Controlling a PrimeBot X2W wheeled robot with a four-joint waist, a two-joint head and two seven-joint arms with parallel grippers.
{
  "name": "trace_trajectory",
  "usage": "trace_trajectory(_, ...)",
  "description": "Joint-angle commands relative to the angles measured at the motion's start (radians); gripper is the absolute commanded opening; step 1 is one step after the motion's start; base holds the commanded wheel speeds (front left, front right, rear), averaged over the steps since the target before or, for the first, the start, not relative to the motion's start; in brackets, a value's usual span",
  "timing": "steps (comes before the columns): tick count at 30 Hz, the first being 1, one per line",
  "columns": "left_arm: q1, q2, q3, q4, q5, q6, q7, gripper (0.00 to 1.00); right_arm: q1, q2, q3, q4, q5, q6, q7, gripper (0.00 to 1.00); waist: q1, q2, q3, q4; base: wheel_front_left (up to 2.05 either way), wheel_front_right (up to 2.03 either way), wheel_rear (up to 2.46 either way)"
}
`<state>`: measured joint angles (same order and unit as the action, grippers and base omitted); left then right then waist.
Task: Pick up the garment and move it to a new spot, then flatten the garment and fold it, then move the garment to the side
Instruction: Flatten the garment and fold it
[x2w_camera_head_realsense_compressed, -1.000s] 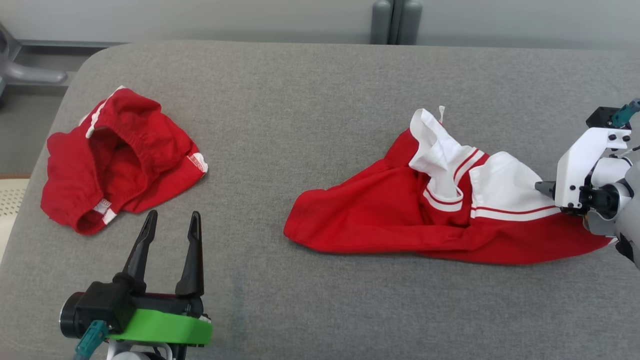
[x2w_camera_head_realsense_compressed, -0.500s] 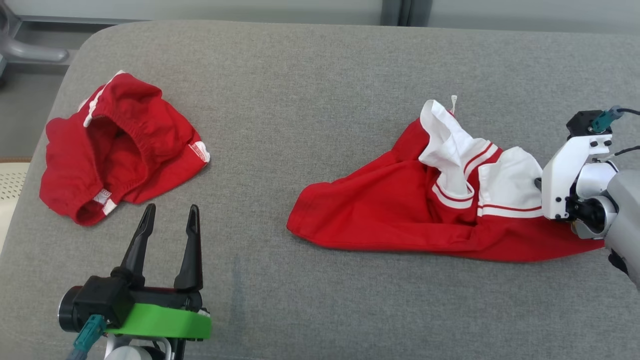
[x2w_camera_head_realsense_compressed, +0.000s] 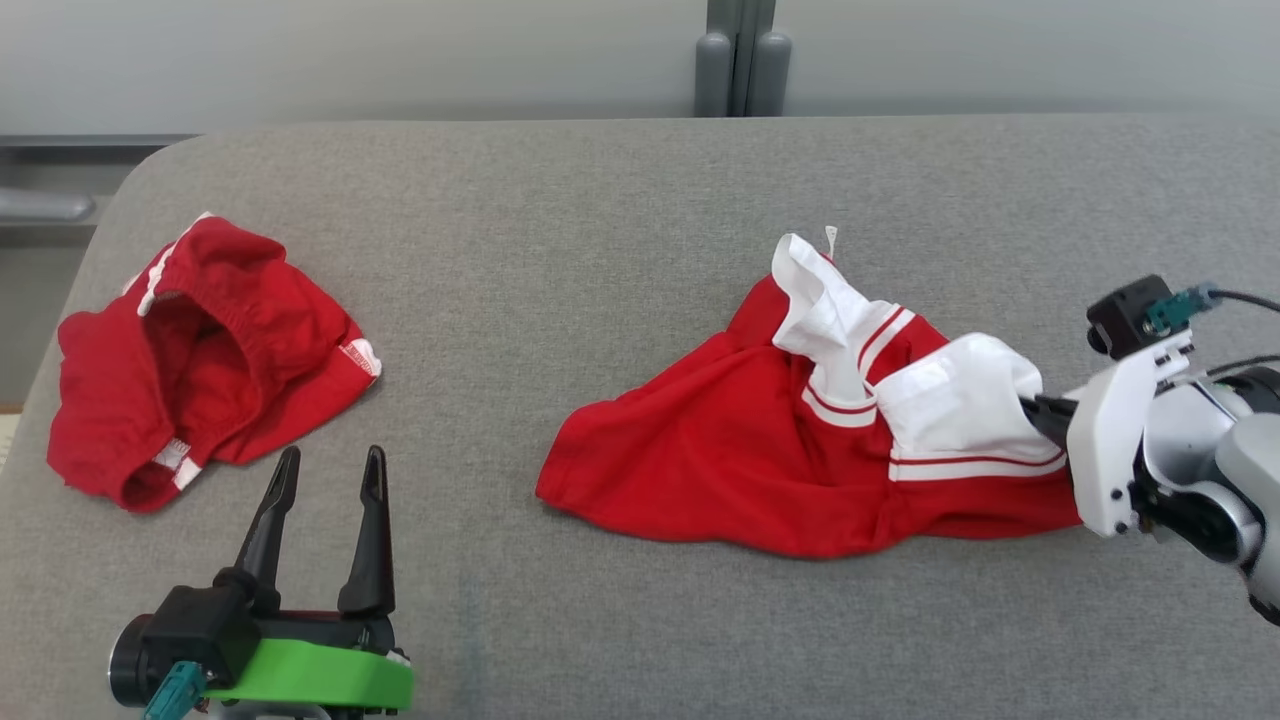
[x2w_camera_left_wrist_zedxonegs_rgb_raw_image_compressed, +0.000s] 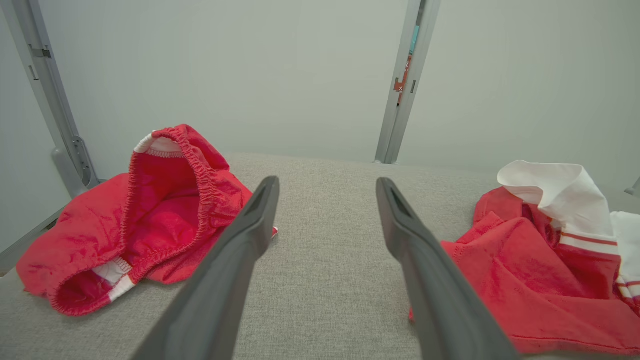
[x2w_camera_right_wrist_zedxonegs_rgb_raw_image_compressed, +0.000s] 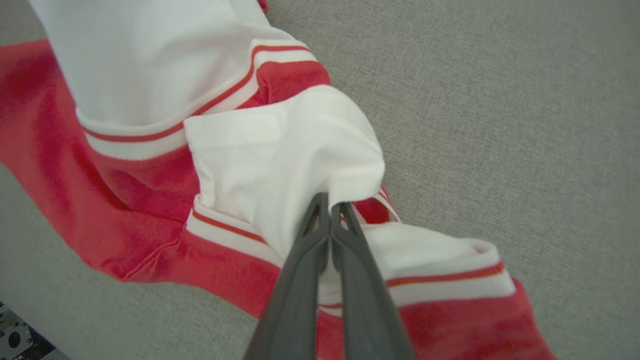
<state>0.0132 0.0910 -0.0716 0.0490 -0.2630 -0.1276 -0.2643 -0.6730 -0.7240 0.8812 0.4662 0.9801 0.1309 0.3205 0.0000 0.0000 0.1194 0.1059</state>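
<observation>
The red and white garment (x2w_camera_head_realsense_compressed: 740, 460) lies bunched up on the grey table (x2w_camera_head_realsense_compressed: 560, 250), at 3 o'clock in the head view. The right gripper (x2w_camera_head_realsense_compressed: 1032, 412) pinches its white cloth tight, at the garment's 3 o'clock edge. The left gripper (x2w_camera_head_realsense_compressed: 330, 470) sits wide open at 7 o'clock, holding nothing. Some red shorts (x2w_camera_head_realsense_compressed: 200, 350) lie at 9 o'clock.

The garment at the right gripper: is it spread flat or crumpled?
Crumpled: the garment lies in folds, its white part pinched by the right gripper.

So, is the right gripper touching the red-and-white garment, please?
Touching: in the right wrist view, the right gripper pinches a white fold of the red-and-white garment.
</observation>
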Motion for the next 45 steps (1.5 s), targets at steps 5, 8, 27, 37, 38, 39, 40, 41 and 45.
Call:
trace_trajectory(5, 0.021, -0.006, 0.014, -0.009, 0.003, -0.002, 0.0, 1.0, 0.196, -0.099, -0.069, -0.201, -0.021, 0.0, 0.128, 0.0, 0.0, 0.0, -0.037, -0.049, 0.0, 0.0, 0.0)
trace_trajectory(8, 0.019, -0.01, 0.019, -0.013, 0.006, -0.002, 0.0, 1.0, 0.292, -0.103, -0.153, -0.261, -0.021, 0.0, 0.195, 1.0, 0.0, 0.0, -0.038, -0.058, 0.0, 0.0, 0.0)
trace_trajectory(27, -0.018, -0.014, -0.004, -0.009, 0.0, -0.003, 0.0, 1.0, 0.286, 0.199, -0.563, -0.36, -0.534, -0.001, 0.367, 1.0, 0.0, 0.0, -0.013, 0.03, 0.0, 0.0, 0.0)
trace_trajectory(37, -0.042, -0.009, -0.012, -0.01, -0.006, -0.003, 0.0, 1.0, 0.18, 0.258, -0.421, -0.03, -0.719, -0.001, 0.219, 1.0, 0.0, 0.0, 0.031, 0.085, 0.0, 0.0, 0.0)
trace_trajectory(38, -0.043, -0.007, -0.012, -0.011, -0.006, -0.003, 0.0, 1.0, 0.169, 0.259, -0.412, 0.001, -0.725, -0.001, 0.207, 1.0, 0.0, 0.0, 0.034, 0.088, 0.0, 0.0, 0.0)
trace_trajectory(39, -0.044, -0.006, -0.012, -0.012, -0.007, -0.003, 0.0, 1.0, 0.16, 0.26, -0.407, 0.026, -0.729, -0.001, 0.198, 1.0, 0.0, 0.0, 0.036, 0.089, 0.0, 0.0, 0.0)
trace_trajectory(40, -0.045, -0.005, -0.012, -0.013, -0.007, -0.003, 0.0, 1.0, 0.146, 0.258, -0.405, 0.051, -0.737, -0.001, 0.182, 0.75, 0.0, 0.0, 0.039, 0.091, 0.0, 0.0, 0.0)
trace_trajectory(41, -0.046, -0.004, -0.011, -0.015, -0.007, -0.003, 0.0, 1.0, 0.133, 0.259, -0.412, 0.069, -0.743, -0.001, 0.163, 0.29, 0.0, 0.0, 0.042, 0.091, 0.0, 0.0, 0.0)
trace_trajectory(45, -0.049, 0.001, -0.013, -0.022, 0.002, -0.003, 0.0, 1.0, 0.07, 0.266, -0.478, 0.144, -0.782, -0.001, 0.076, 0.0, 0.0, 0.0, 0.055, 0.089, 0.0, 0.0, 0.0)
